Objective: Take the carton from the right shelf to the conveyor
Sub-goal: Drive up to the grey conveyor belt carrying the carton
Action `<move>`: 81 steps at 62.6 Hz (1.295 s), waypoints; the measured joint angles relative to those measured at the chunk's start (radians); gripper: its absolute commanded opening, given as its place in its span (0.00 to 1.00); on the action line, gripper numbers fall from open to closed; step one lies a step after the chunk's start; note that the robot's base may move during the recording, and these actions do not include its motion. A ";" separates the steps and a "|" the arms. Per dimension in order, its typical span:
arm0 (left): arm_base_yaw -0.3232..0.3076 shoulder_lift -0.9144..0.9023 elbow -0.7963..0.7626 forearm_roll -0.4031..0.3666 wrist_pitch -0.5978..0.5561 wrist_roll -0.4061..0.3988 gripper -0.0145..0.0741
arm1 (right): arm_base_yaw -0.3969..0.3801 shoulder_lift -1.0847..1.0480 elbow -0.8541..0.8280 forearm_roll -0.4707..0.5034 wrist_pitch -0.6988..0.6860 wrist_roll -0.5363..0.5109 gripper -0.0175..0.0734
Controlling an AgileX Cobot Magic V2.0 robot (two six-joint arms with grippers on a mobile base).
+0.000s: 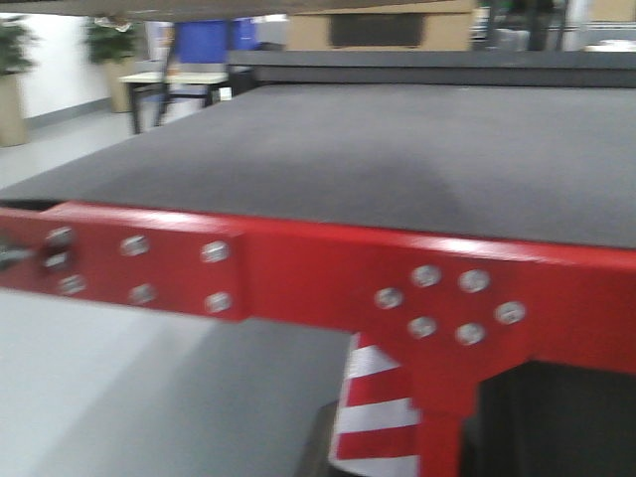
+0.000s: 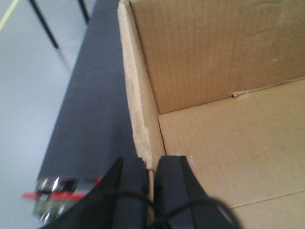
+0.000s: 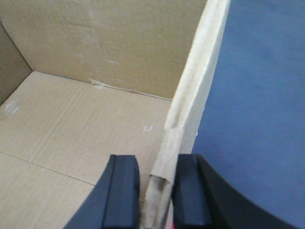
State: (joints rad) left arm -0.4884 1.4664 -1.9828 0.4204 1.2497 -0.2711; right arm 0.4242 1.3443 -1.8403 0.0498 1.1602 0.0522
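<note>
Left wrist view shows your left hand [image 2: 151, 177] clenched on one side wall of an open brown cardboard carton [image 2: 224, 143], gripping the wall from both faces. You look down into the carton's bare inside. Just beyond the wall's outer face lies the dark grey conveyor belt [image 2: 90, 109].

Right wrist view shows your right hand [image 3: 156, 179] clenched the same way on the opposite wall, with the belt just beside it. Both views place the carton at the belt. You cannot tell whether its base touches the belt.

Front view is blurred. It shows the wide belt behind a red front edge [image 1: 328, 263] studded with silver bolts [image 1: 447, 303]. Far behind stands another box with a black panel [image 1: 397, 28].
</note>
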 measured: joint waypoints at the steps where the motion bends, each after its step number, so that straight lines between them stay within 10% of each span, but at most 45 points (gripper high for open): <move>1: 0.000 0.000 0.000 0.000 0.000 0.000 0.14 | 0.000 0.000 0.000 0.000 0.000 0.000 0.12; 81: 0.000 0.000 0.000 0.004 -0.002 0.000 0.14 | 0.000 0.000 0.000 0.000 0.000 0.000 0.12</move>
State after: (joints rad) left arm -0.4884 1.4664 -1.9828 0.4242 1.2473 -0.2711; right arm 0.4242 1.3443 -1.8403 0.0498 1.1602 0.0522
